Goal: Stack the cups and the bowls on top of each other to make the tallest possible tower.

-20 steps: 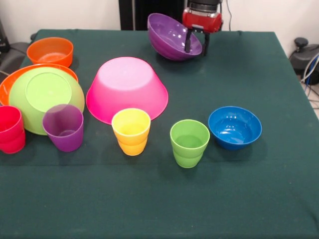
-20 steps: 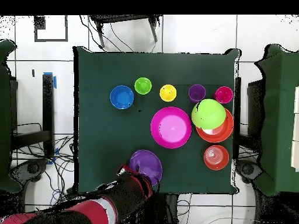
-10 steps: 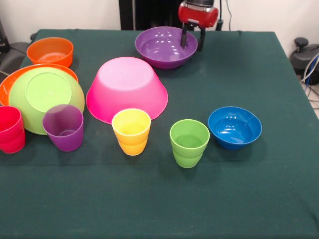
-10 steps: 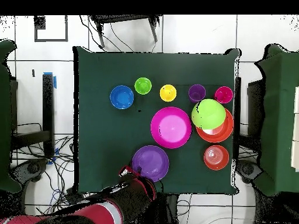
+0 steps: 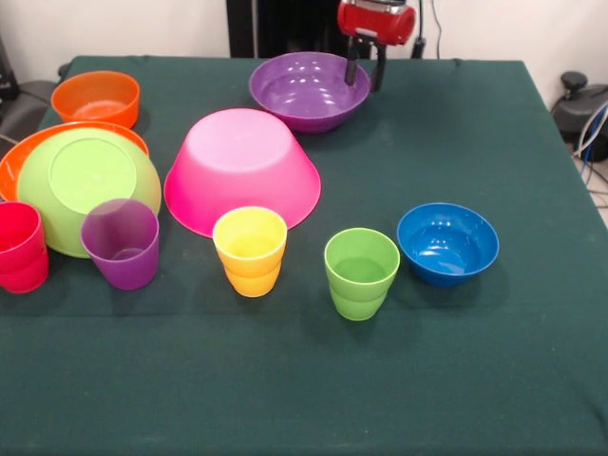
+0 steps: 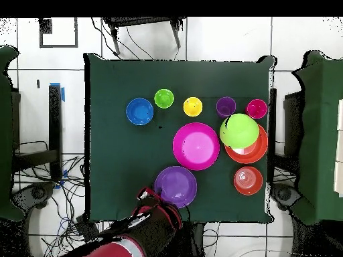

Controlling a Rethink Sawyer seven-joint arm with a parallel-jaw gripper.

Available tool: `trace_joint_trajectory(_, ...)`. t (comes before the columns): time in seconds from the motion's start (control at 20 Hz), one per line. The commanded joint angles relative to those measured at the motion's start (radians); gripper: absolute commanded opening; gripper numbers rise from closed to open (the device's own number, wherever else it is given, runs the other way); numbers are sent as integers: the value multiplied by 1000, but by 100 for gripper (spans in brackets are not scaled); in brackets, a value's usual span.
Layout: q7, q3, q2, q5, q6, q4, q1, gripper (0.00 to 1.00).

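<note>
The red and black arm (image 6: 127, 239) is reaching in over the table (image 5: 494, 380) edge, its red wrist pointing downward. The end effector (image 5: 366, 68) is hanging at the rim of the purple bowl (image 5: 309, 90), one dark finger inside the rim and one outside, open around the bowl's wall. The purple bowl is sitting upright on the table, behind the inverted pink bowl (image 5: 242, 169). The lime green bowl (image 5: 85, 185) is lying inverted and tilted on the large orange bowl (image 5: 19, 157). The yellow cup (image 5: 250, 252) and green cup (image 5: 361, 273) are standing upright beside the blue bowl (image 5: 447, 243).
</note>
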Motion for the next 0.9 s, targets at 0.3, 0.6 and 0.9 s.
trace_joint_trajectory(0.3, -37, 131, 12, -42, 95, -21, -27, 0)
trace_joint_trajectory(0.6, -54, 136, -10, -63, 118, -36, -49, 0)
trace_joint_trajectory(0.9, -109, 219, -180, -186, 282, -4, -189, 0)
